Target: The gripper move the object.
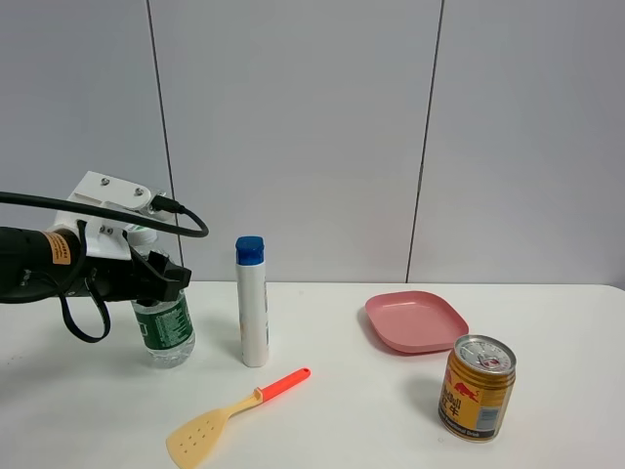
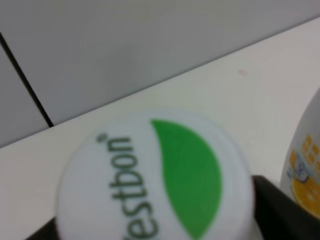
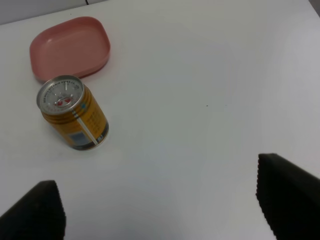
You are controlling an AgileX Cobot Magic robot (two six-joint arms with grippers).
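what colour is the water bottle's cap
The cap is white with a green mark and green lettering, clearest in the left wrist view.

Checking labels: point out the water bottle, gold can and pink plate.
water bottle (image 1: 164, 328), exterior high view, green label.
gold can (image 1: 476, 398), exterior high view, side.
pink plate (image 1: 415, 320), exterior high view, bare middle.

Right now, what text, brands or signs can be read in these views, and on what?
"estbon" with an ® sign, start cut off: white cap of the water bottle.
Gold can: print too small to read.
White tube: orange print blurred.
Orange label on the arm: unreadable.
Bottle's green label: unreadable.
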